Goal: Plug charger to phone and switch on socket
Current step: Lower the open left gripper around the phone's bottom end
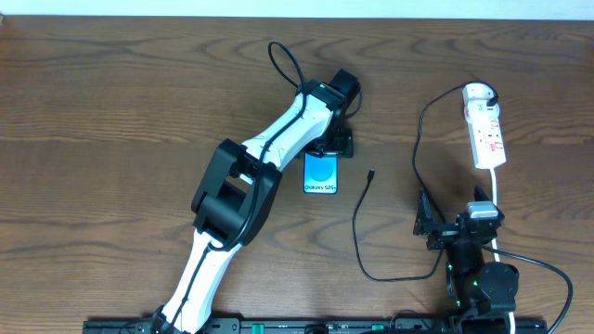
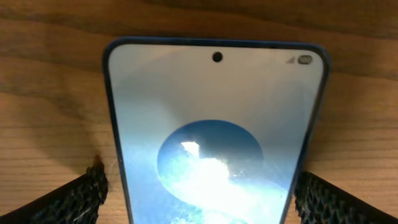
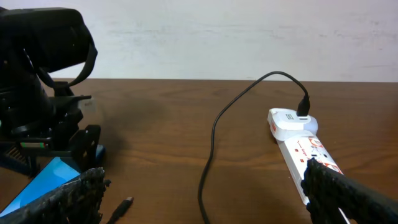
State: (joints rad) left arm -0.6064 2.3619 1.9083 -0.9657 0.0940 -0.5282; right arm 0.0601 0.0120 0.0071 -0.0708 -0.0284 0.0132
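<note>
The phone (image 1: 320,173) lies flat on the table with its cyan-blue screen up. My left gripper (image 1: 331,144) is over its far end, open, with one finger on each side of the phone (image 2: 214,124); the left gripper (image 2: 199,193) does not clamp it. The charger is a thin black cable (image 1: 357,232) whose small plug tip (image 1: 371,173) lies loose on the table right of the phone. Its black plug (image 1: 484,93) sits in the rounded end of the white socket strip (image 1: 487,134). My right gripper (image 1: 425,223) is open and empty, hovering near the cable (image 3: 211,143) and tip (image 3: 124,202).
The strip's white cord (image 1: 497,199) runs down toward the right arm base. In the right wrist view the strip (image 3: 305,146) is at the right, the phone (image 3: 43,186) and the left arm (image 3: 43,93) at the left. A pale wall lies beyond the table's far edge.
</note>
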